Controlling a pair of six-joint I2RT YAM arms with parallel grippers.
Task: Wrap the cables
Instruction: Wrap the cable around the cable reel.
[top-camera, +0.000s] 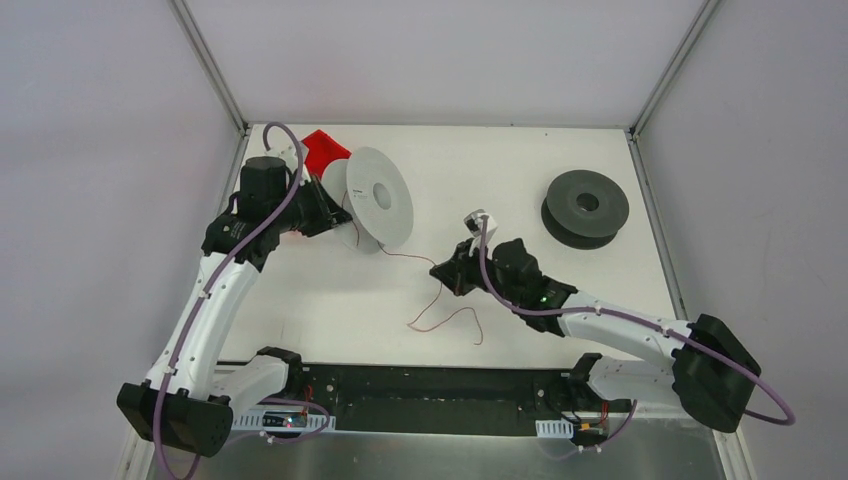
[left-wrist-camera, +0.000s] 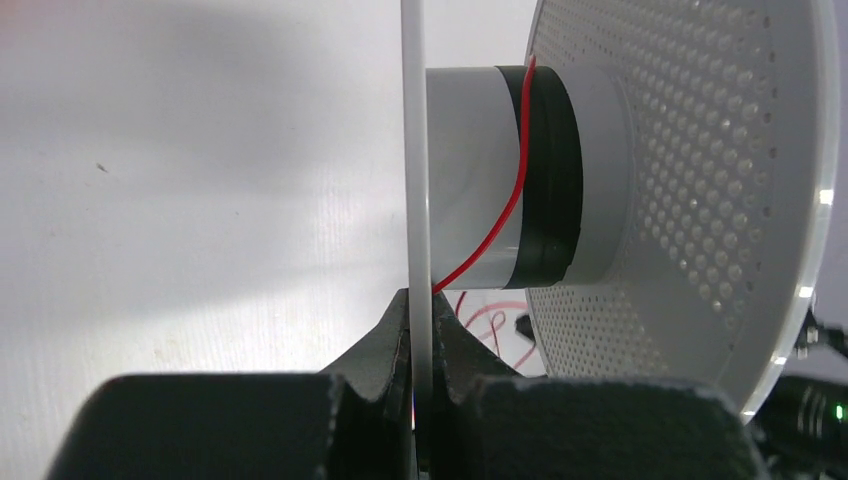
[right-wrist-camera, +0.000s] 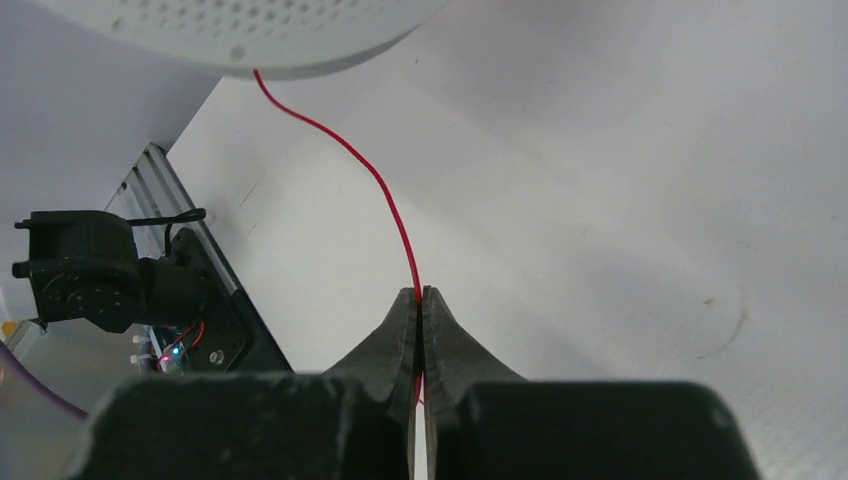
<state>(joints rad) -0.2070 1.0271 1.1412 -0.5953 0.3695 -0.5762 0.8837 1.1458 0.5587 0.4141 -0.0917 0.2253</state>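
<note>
Left wrist: left gripper clamps white spool rim | right gripper pinches cable | roughly one turn wound on hub, loose curls left on table.

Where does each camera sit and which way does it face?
Top external: above and behind, looking down at the table; left arm and right arm show.
Left wrist: faces the white spool; left gripper shut on its flange.
Right wrist: faces the table; right gripper shut on the red cable.
All share the white spool and red cable.
</note>
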